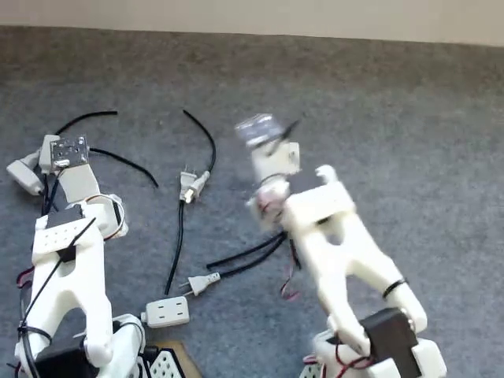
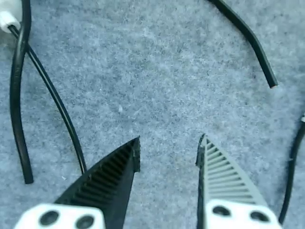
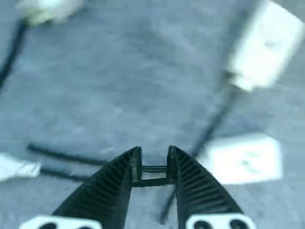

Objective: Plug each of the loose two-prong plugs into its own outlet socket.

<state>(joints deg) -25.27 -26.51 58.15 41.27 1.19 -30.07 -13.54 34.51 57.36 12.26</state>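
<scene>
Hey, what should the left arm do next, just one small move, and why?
Probably swing the left pincer toward the plug lying between the arms: the pincer is open over carpet, holding nothing, and that plug is loose, its prongs in no socket.

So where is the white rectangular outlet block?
In the high view the white rectangular outlet block lies on the grey carpet near the lower edge, left of centre, beside a white two-prong plug.
</scene>
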